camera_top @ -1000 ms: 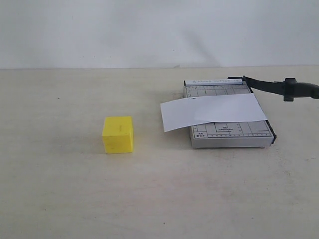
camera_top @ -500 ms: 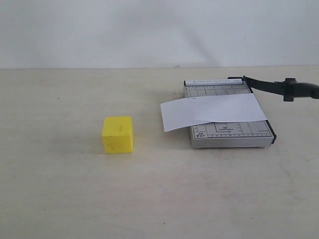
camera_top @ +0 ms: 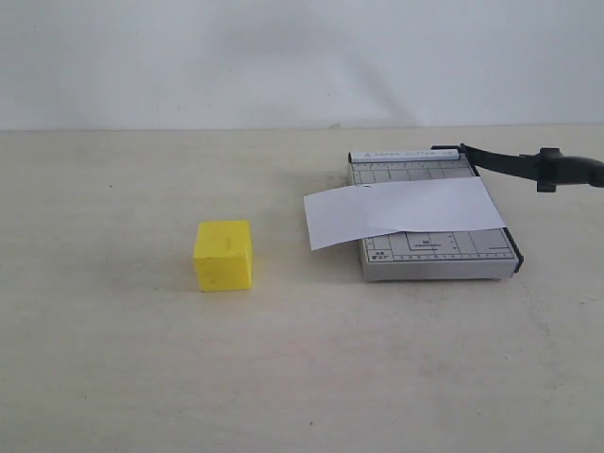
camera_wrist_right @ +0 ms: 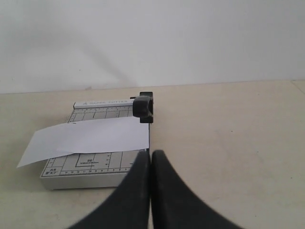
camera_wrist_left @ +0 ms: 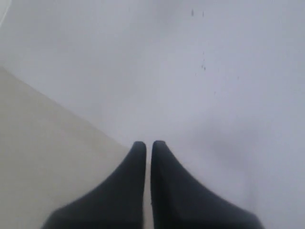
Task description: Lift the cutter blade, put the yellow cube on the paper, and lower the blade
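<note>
The pale surface (camera_top: 113,377) is seen bare all around, so ample room for approach is judged. On the grey trimmer board (camera_top: 444,253) at the right, the paper (camera_top: 406,209) is laid across, overhanging one edge; it is judged light and easily shifted. The cutter blade (camera_top: 514,164) appears lifted. The yellow cube (camera_top: 224,255), well apart, is judged rigid and best pinched across opposite flat faces. The left fingers (camera_wrist_left: 128,181) and the right fingers (camera_wrist_right: 171,191) are pressed together, empty.

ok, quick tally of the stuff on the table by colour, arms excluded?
Yellow: 1, the yellow cube
White: 1, the paper
Grey: 1, the trimmer board
Black: 1, the cutter blade
Total: 4
</note>
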Robot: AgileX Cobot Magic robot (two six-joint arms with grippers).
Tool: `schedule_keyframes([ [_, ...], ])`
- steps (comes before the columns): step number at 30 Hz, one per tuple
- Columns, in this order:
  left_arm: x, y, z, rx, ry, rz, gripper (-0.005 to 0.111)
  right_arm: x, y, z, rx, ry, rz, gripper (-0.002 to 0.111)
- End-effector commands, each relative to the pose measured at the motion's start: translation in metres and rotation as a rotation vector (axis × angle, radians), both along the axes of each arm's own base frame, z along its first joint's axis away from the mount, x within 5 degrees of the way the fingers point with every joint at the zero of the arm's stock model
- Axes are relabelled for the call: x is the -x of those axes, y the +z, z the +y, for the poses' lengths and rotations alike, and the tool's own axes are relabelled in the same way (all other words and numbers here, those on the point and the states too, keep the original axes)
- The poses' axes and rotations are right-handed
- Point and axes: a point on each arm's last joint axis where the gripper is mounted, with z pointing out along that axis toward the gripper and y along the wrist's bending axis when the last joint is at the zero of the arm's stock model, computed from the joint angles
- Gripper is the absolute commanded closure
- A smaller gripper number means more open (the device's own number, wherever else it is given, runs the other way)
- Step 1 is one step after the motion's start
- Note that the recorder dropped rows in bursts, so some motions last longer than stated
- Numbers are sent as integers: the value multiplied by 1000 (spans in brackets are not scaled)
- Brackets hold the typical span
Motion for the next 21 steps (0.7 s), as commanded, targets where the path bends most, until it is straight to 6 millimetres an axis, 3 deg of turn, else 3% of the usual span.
schedule_keyframes([
  [1, 1, 7, 5, 89, 39, -93, 102, 1, -6, 0, 3, -2, 61, 108],
  [4, 3, 16, 0, -34, -5, -49, 102, 1, -7, 0, 3, -2, 67, 108],
  [7, 8, 37, -2, -52, -20, -85, 102, 1, -7, 0, 3, -2, 65, 108],
  [11, -2, 92, -5, -313, -26, -53, 102, 1, -7, 0, 3, -2, 65, 108],
  [13, -20, 116, -12, -457, -119, 83, 102, 1, -7, 0, 3, -2, 65, 108],
  [16, -67, 138, -34, -587, -446, 276, 102, 1, -7, 0, 3, -2, 64, 108],
  [18, -97, 145, -55, -562, -717, 275, 102, 1, -6, 0, 3, -1, 59, 108],
  [21, -140, 142, -80, -398, -923, 205, 102, 1, -6, 0, 3, -1, 57, 108],
])
